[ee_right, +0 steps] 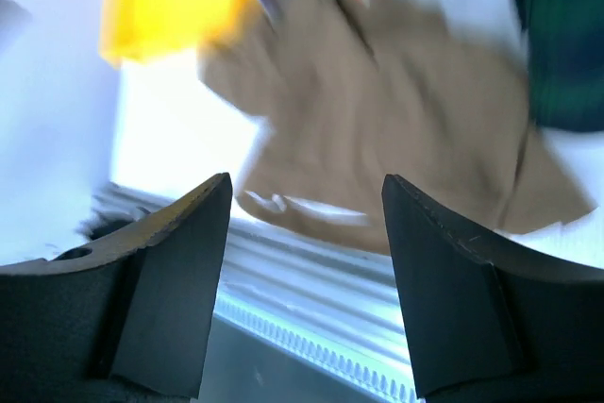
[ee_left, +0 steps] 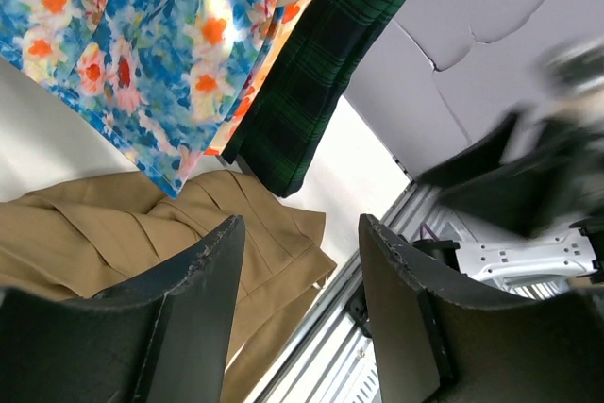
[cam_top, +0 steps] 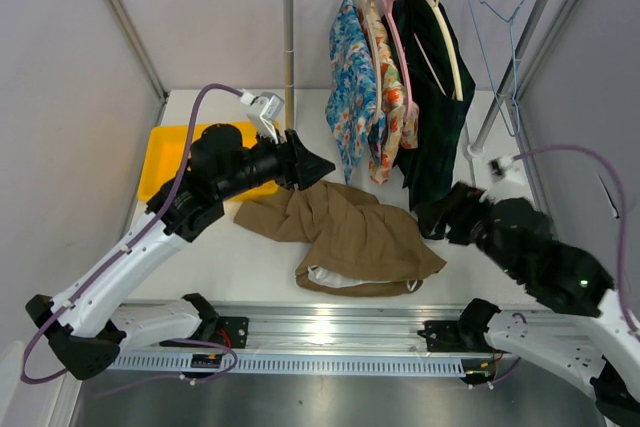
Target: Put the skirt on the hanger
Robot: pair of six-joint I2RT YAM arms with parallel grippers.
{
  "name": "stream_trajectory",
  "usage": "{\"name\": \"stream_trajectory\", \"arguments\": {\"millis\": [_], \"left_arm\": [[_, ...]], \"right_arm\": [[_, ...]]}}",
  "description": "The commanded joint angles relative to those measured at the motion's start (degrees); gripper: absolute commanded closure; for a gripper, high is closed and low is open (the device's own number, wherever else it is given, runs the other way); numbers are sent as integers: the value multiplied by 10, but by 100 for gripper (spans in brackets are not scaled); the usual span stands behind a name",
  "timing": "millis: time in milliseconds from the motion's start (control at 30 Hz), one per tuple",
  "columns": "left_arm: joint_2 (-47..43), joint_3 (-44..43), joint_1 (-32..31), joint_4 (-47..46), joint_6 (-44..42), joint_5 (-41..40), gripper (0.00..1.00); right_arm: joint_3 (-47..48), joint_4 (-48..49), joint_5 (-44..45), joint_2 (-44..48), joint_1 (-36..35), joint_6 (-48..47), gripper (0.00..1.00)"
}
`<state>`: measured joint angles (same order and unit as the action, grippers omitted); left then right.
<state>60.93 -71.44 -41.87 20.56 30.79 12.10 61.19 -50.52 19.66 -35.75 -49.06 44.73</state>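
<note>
The skirt (cam_top: 345,237) lies crumpled on the tabletop (cam_top: 215,262), its long axis running from far left to near right. It is tan-brown, with whitish lining showing at the near edge. My left pincer (cam_top: 325,169) and right pincer (cam_top: 425,215) are both spread and hold nothing.

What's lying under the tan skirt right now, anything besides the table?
The white table and a yellow bin show around the skirt, and its whitish lining peeks out at the near edge. Whatever lies beneath the crumpled fabric is covered, so I cannot tell.
</note>
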Motion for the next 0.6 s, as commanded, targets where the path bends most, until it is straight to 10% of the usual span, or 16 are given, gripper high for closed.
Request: {"name": "stream_trajectory", "arguments": {"millis": [0,200,400,567], "left_arm": [[-10,-18,-3,-5,-15,-5,43],[-28,-16,-4,12,-21,-4,43],[-43,-8,-3,13,-24,9,42],[-55,-7,-3,19,-32,13,41]], "right_arm": [[164,13,139,-64,-1,-114,30],[476,0,224,-239,69,-297,27],[689,-47,-146,-417,422,-291,31],[664,15,-394,-476,605,-230,32]]}}
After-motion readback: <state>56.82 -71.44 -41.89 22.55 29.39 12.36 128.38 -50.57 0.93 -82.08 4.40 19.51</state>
